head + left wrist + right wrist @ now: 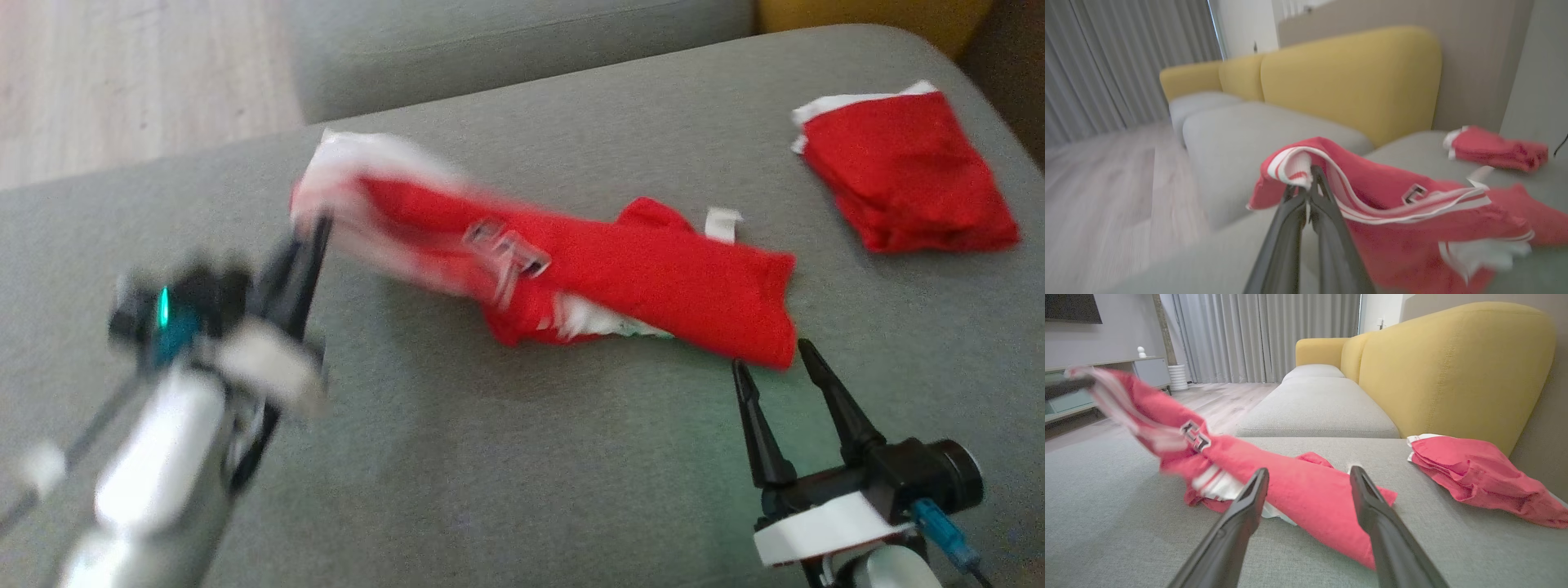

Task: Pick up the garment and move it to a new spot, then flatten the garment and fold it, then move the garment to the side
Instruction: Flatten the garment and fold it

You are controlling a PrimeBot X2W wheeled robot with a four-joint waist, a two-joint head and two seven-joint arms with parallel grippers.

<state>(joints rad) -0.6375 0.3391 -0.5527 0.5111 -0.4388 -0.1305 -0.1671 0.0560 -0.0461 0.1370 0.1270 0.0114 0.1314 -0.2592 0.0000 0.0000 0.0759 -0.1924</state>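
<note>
Head view: left gripper point(318, 224) was clenched on the garment's point(653, 278) striped end; the rest lay on the sofa seat point(490, 457). Left wrist view: that end hung raised. Right wrist view: right gripper point(1309, 471) gaped empty, just beside the garment. Pickup looked begun; moving, flattening and folding were left.

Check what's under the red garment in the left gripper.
Grey sofa cushion. The left gripper, shut on the garment, holds one end raised; the rest lies on it. White fabric peeks from under its front edge; deeper is covered.
</note>
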